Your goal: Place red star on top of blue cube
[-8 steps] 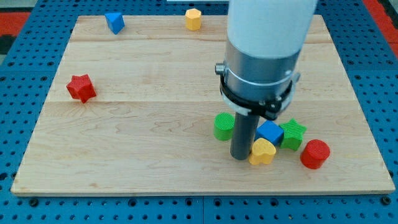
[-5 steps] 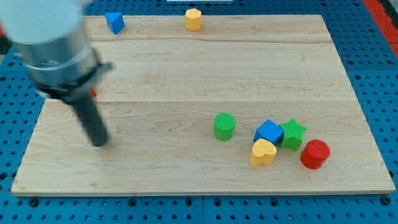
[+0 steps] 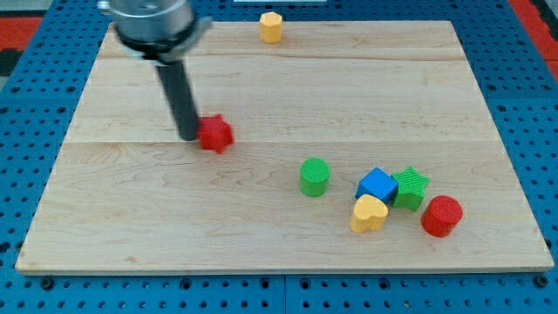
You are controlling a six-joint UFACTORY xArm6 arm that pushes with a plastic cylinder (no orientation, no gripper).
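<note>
My tip (image 3: 189, 137) touches the red star (image 3: 214, 133) on the star's left side (no jaws here, just a rod); blue cube (image 3: 377, 184) sits well apart, lower right of the star.

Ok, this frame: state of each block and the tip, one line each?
My tip: on the board, against the red star's left side.
Red star: flat on the board, far from the blue cube.
Blue cube: nothing on it, touching the yellow heart and green star.
Yellow heart: below the cube.
Green star: right of the cube.
Green cylinder: upright, alone.
Red cylinder: upright.
Yellow block: alone, top edge.
</note>
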